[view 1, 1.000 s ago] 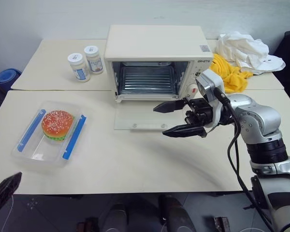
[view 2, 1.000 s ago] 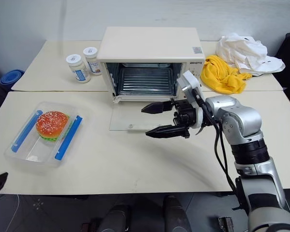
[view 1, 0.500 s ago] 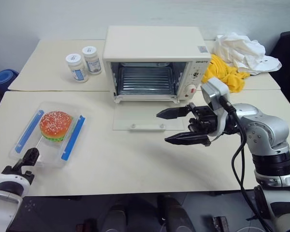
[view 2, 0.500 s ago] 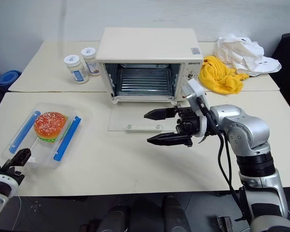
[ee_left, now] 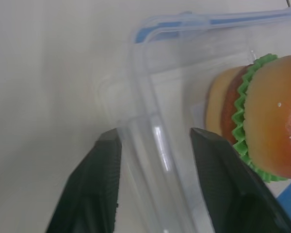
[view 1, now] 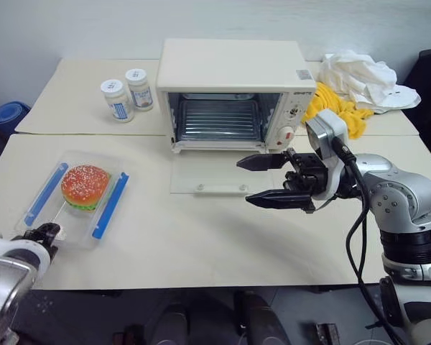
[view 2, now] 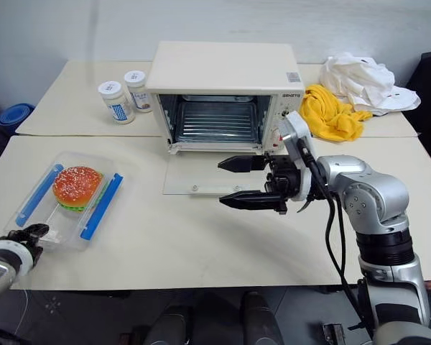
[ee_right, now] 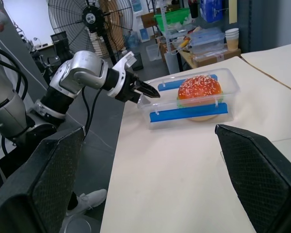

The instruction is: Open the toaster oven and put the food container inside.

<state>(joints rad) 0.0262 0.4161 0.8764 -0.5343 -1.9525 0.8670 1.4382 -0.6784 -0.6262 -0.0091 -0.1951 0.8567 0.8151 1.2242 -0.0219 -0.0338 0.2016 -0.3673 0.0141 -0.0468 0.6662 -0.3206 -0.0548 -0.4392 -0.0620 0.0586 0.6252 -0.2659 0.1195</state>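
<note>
Toaster oven (view 1: 233, 90) sits upper centre of the head view, glass door (view 1: 217, 176) dropped flat on the table (view 1: 201, 237), wire rack exposed. The opening step looks done.

Food container (view 1: 73, 198) lies at lower left of the frame, well apart from the oven, toy burger (view 1: 85, 185) inside, blue clips along both long sides.

My left hand (ee_left: 155, 189) is at the container's near corner. In the left wrist view its fingers (ee_left: 94, 184) straddle the clear rim wall, one outside, one inside, with a gap showing on both sides of the plastic. So: fingers apart around the rim, not yet clamped.

My right hand (view 1: 262, 180) hangs above the table in front of the open door, fingers spread wide, holding nothing.

Handling judgement: thin clear plastic, light, probably flexible and slick. A pinch at one corner may let the box tilt or twist, and the burger looks loose, so it could slide. A grip deeper on the short wall, kept level, seems safer. The low, wide shape should pass onto the rack flat.
</note>
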